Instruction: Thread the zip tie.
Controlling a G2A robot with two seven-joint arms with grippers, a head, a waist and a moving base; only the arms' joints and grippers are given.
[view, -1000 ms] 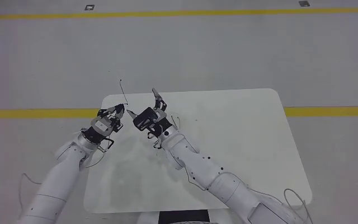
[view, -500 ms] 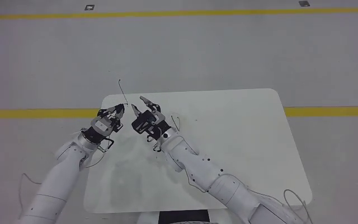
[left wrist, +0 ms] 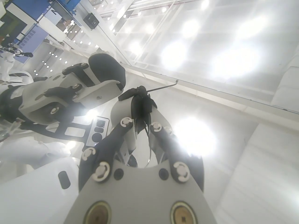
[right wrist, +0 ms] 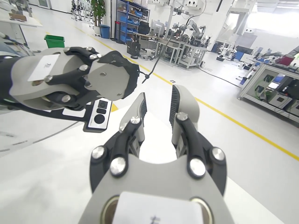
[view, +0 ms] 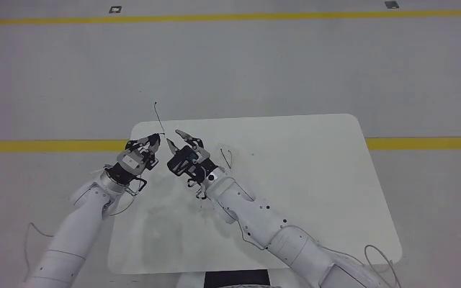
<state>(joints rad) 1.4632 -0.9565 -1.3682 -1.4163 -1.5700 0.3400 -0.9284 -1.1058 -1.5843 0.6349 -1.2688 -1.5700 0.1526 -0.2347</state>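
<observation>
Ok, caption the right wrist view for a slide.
Right gripper, fingers open and empty, faces the left gripper, which pinches the black zip tie.

White table (view: 310, 187), yellow floor lines (view: 288, 16), green bin (right wrist: 54, 41)

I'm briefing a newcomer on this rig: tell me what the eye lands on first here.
The thin black zip tie stands out first, sticking out from the left gripper, whose fingers are shut on it above the far left corner of the white table. Close beside it the right gripper hangs with fingers open, not touching the zip tie.
</observation>
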